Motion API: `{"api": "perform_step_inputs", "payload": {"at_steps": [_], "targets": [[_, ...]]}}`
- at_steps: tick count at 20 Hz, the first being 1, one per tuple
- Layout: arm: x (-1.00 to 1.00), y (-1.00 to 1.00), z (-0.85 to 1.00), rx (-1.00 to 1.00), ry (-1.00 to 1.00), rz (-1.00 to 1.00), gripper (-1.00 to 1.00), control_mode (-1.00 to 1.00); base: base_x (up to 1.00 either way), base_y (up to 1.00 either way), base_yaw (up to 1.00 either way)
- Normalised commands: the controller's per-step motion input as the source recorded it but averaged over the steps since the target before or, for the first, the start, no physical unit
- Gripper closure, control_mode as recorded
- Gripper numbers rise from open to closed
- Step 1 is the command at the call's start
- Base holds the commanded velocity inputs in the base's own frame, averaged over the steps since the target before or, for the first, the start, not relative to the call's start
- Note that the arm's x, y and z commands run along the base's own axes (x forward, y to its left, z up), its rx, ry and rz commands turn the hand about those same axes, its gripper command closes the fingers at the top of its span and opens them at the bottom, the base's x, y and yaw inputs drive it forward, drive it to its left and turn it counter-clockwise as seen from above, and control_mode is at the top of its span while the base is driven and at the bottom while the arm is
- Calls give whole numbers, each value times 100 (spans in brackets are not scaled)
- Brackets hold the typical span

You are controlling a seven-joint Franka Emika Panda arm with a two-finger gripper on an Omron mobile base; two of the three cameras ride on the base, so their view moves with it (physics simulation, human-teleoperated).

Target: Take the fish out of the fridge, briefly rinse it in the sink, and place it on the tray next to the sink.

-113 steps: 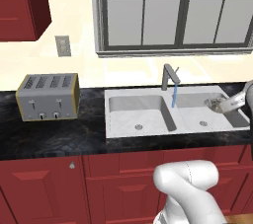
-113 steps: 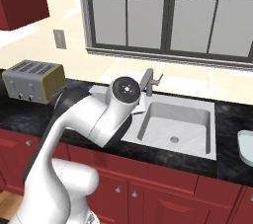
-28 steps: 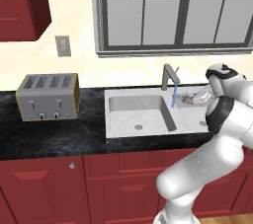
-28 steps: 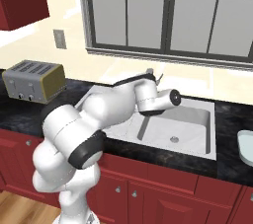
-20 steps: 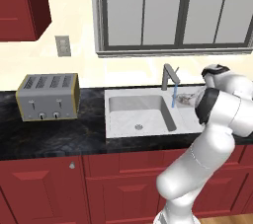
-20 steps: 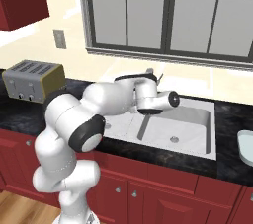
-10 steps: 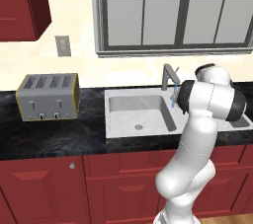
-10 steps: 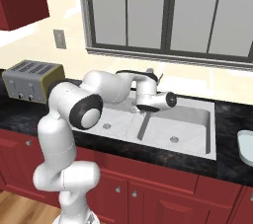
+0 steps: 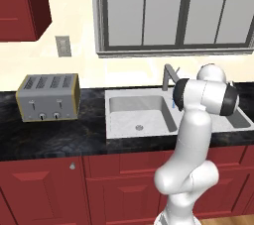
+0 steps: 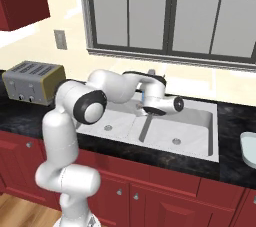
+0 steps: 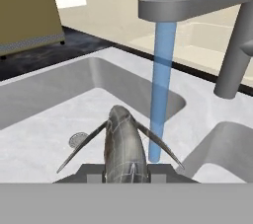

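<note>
Claw (image 11: 126, 172) pinching the fish (image 11: 123, 144) over the sink (image 11: 44, 114), just beside the water stream (image 11: 160, 90); a wet, slim body may slip free short of the tray (image 10: 248, 152).

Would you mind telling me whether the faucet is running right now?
On: a blue stream falls from the faucet spout into the sink, beside the fish.

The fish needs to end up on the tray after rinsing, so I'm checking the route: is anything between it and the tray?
Nothing visible: the fish hangs in the gripper beside the water stream; only open sink and bare counter lie before the tray.
</note>
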Motion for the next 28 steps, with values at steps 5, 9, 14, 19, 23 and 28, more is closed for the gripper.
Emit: {"api": "perform_step_inputs", "payload": {"at_steps": [5,9,14,19,23,28], "targets": [[10,0,-8,0,0,0,100,-100,0,0,0],[27,0,-9,0,0,-2,100,-100,0,0,0],[35,0,-6,0,0,-2,100,-100,0,0,0],[26,0,-1,0,0,-5,100,-100,0,0,0],[15,0,0,0,0,-3,100,-100,0,0,0],[-12,0,0,0,0,0,100,-100,0,0,0]]}}
